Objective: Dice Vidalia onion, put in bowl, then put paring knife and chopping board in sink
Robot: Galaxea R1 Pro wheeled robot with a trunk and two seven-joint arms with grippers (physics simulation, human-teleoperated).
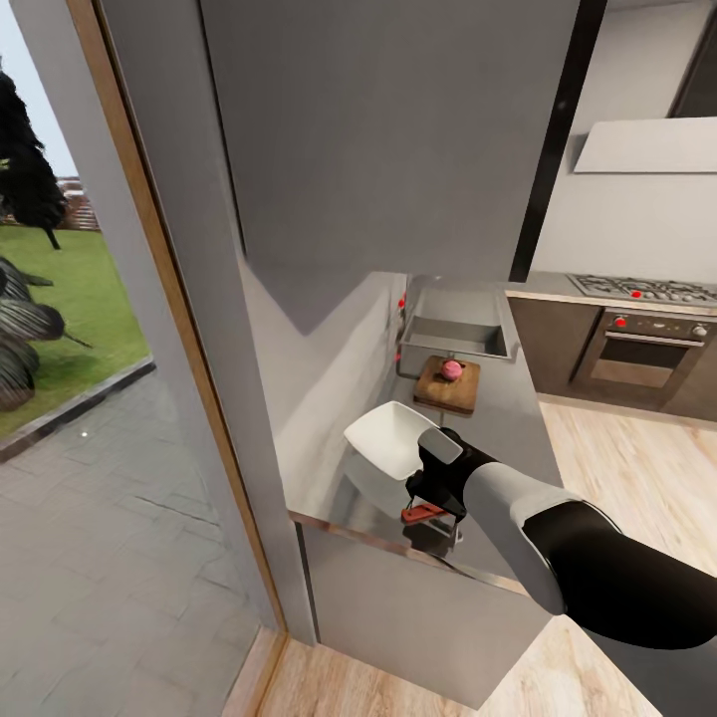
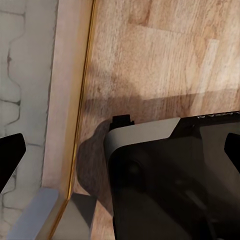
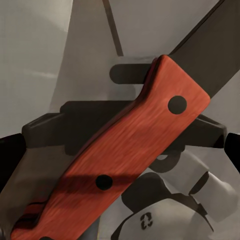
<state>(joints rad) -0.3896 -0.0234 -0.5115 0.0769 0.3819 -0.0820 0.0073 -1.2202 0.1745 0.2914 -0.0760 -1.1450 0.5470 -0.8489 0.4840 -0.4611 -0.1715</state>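
**Reaching for the knife at the kitchen surface**

I am hanging my left tool over the pale wood floor, its fingers spread with nothing between them. My right tool is hovering spread around the paring knife lying beside the bowl; beyond, the Vidalia onion is resting on the chopping board near the sink.

The countertop is light grey and glossy, running away from the right gripper toward the sink set into its far end. Directly under the claw lies the paring knife (red handle, dark blade). Just beyond the claw sits the white bowl. Farther off, before the sink, rests the chopping board, the Vidalia onion on it.
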